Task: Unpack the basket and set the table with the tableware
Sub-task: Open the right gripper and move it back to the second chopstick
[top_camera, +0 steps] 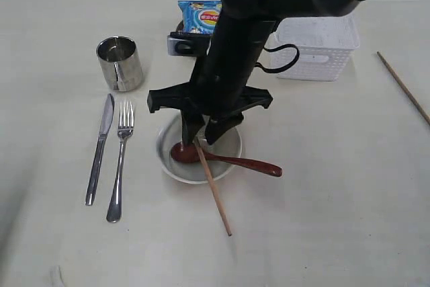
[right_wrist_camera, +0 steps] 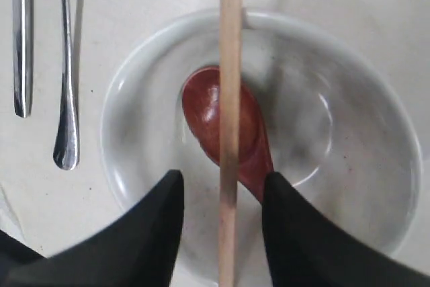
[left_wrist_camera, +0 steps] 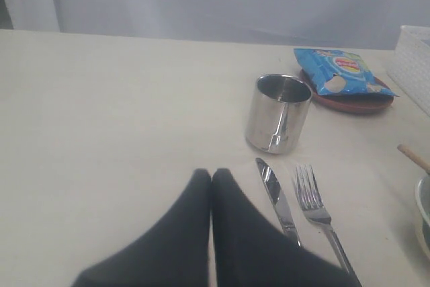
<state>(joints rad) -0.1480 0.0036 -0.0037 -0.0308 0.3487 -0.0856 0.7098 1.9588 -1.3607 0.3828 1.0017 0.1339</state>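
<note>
**Entry: right tool (right_wrist_camera: 222,189), over the cream bowl (top_camera: 228,147), lower centre of the exterior view.**

**Hazard:** We judged the wooden chopstick (top_camera: 215,193) the weak point. It lay slanted across the bowl's rim, over the head of the wooden spoon (top_camera: 248,163), with its lower end jutting out past the near rim. Whether it sat steady we could not tell. A brush from either finger on lifting could roll it off the rim or jog the bowl. A second chopstick (top_camera: 403,87) lay well apart at the right edge, so we thought the pair might end up split.

**Tool state:** Jaws spread, with the chopstick between them and a gap on each side; pinching nothing.

**Left tool (left_wrist_camera: 211,179):** Fingers pressed together, empty, well above the bench.

**Basket (top_camera: 316,48):** Upper right, on the bench.
</note>
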